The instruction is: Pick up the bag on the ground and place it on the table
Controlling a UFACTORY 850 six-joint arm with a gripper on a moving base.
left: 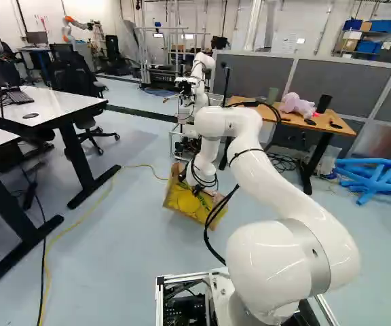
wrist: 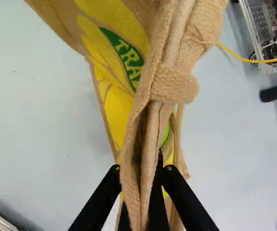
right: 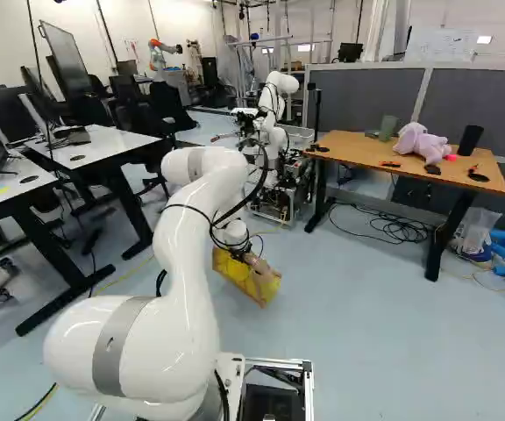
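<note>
Where the white jointed arm (left: 311,210) bends low: yellow-and-tan woven bag (left: 187,204)
Black fingers (left: 199,191): pinching the bag's folded rim
Brown wooden desk (right: 358,151): carries pale purple plush toy (right: 421,143)

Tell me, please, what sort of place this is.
Probably a robotics lab: another robot stands across the room, along with white desks, a large monitor and grey partitions.

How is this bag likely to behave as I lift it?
The bag will probably be floppy: its cloth creases and folds. It may swing or twist, since the gripper pinches only a narrow strip while the wide printed body spreads beyond. The coarse weave looks unlikely to slip easily.
</note>
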